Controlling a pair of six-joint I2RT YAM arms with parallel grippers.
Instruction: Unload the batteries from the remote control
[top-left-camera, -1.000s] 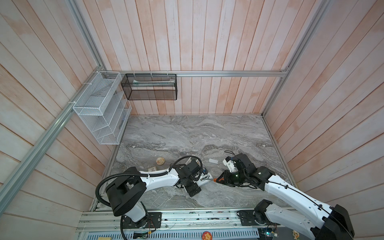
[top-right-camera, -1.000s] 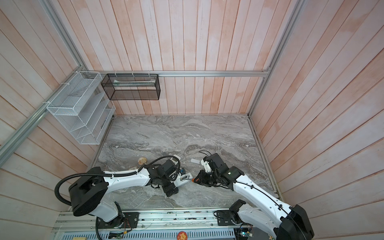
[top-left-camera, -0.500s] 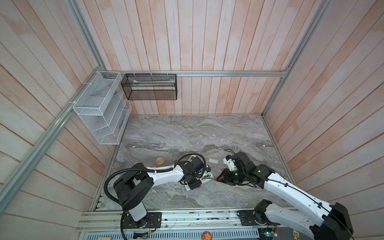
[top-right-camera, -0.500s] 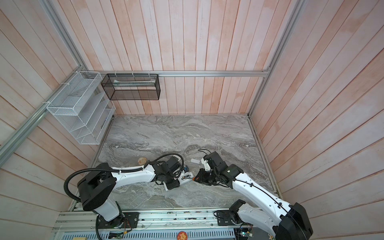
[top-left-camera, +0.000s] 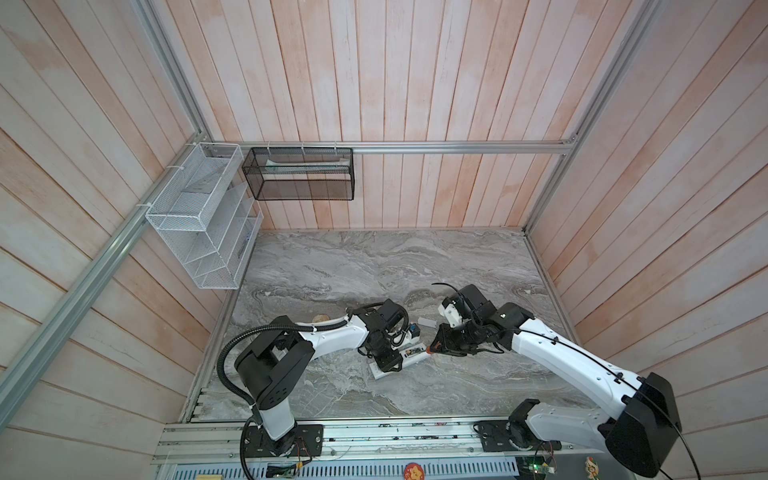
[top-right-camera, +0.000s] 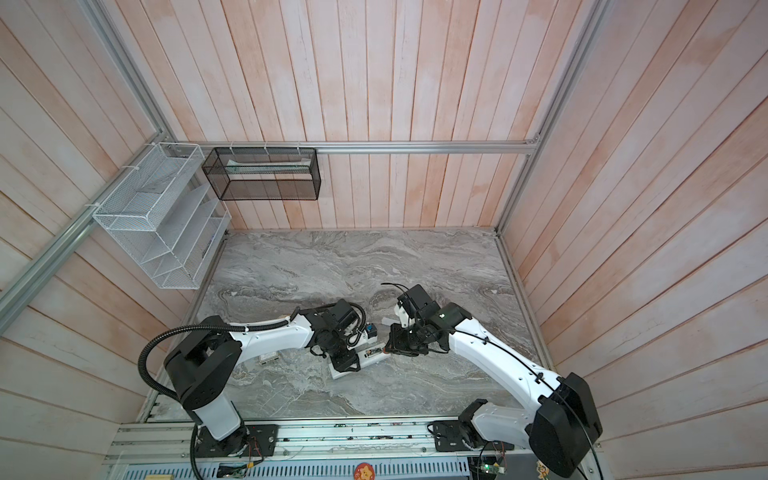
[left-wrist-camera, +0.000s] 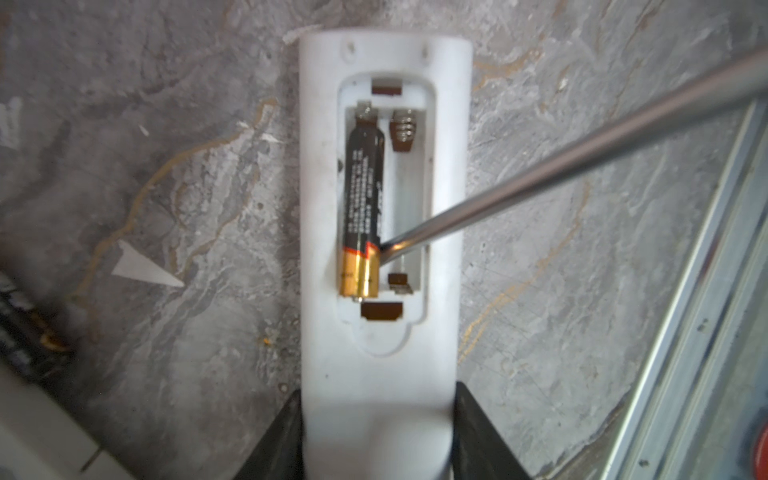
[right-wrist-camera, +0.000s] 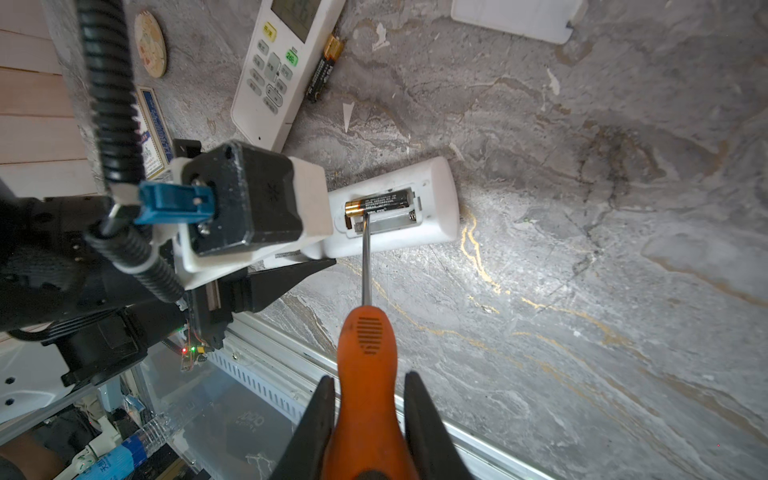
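Since a second ago the left tool (left-wrist-camera: 376, 419) has closed from wide open, and now its jaws clamp the end of the white remote control (left-wrist-camera: 320, 208) on the surface (left-wrist-camera: 166, 166). One battery (left-wrist-camera: 362, 208) lies in the open compartment. The screwdriver (right-wrist-camera: 365, 340) tip touches its gold end; the right tool (right-wrist-camera: 369, 386) grips the orange handle tightly.

Grey marbled worktop (right-wrist-camera: 582, 291), gold-veined. Flat on it, back-up with the battery bay uncovered: white remote (right-wrist-camera: 436, 199). Near it, face-up: second remote (right-wrist-camera: 266, 83), loose battery (right-wrist-camera: 322, 70) just beside its long edge. Elsewhere on the surface: white cover (right-wrist-camera: 515, 16), round wooden disc (right-wrist-camera: 150, 43), blue-bordered card (right-wrist-camera: 151, 124), small white paper scraps (left-wrist-camera: 145, 270).
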